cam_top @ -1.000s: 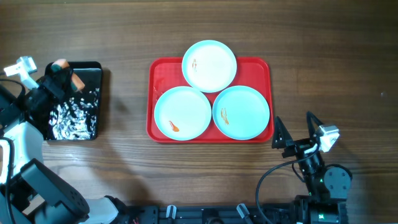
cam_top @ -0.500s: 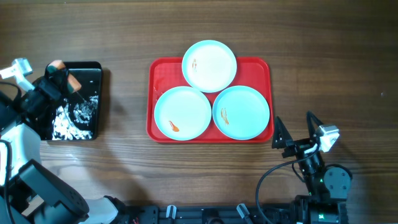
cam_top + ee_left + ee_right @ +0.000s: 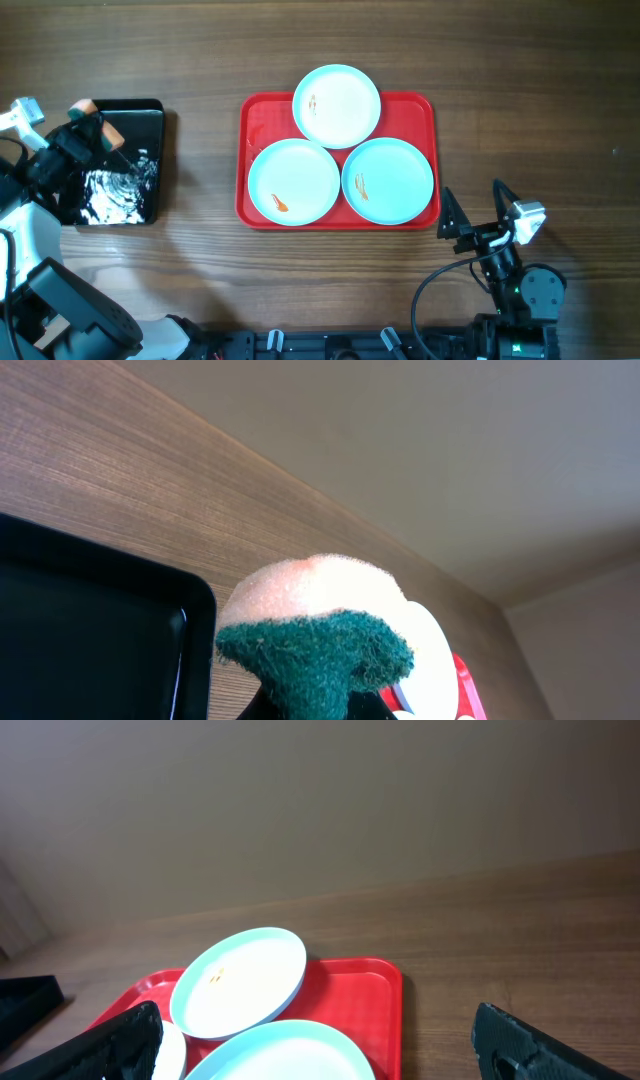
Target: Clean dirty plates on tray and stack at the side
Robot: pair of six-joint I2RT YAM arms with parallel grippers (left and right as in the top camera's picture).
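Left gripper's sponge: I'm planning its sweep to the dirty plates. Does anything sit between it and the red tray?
Nothing visible does. The left gripper, shut on the sponge, hangs over the black tray. Only wooden table lies between that and the red tray holding the plates.

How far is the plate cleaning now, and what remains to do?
Done: nothing yet. All three plates lie on the red tray, each showing an orange smear, and none is stacked at the side. In hand: the left tool is shut on a sponge by the black tray. Left: wipe and stack all three; the right tool stands open, holding nothing.
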